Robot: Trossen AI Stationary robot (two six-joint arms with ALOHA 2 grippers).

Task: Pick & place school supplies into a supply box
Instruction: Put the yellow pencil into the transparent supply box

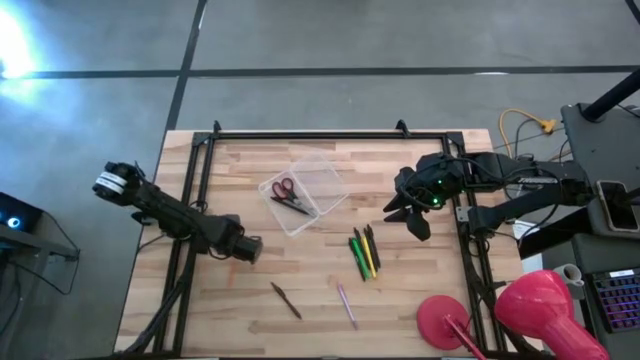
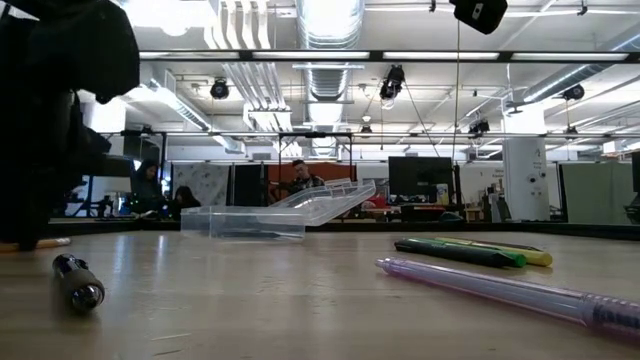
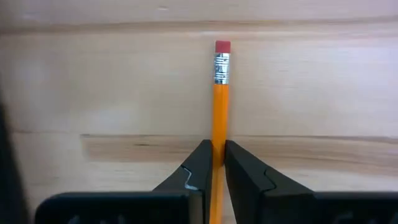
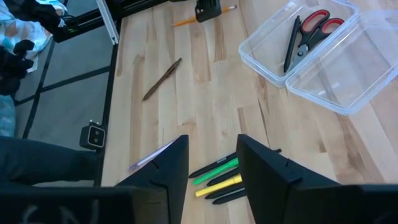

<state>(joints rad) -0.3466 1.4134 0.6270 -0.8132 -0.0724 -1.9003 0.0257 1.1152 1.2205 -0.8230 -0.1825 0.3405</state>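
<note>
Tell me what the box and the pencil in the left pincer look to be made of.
Supply box: clear, glossy plastic by the look; the scissors and wood grain show through its walls. Pencil: probably painted wood, orange and smooth, with a ribbed metal band and pink-red rubber eraser. The left pincer is shut on it.

A: What stands at the table's near right corner?
B: A red round-based lamp with a pink rounded head (image 1: 535,305), beside a keyboard (image 1: 615,300).
A: And beyond the right edge?
B: A yellow cable (image 1: 525,122).
</note>
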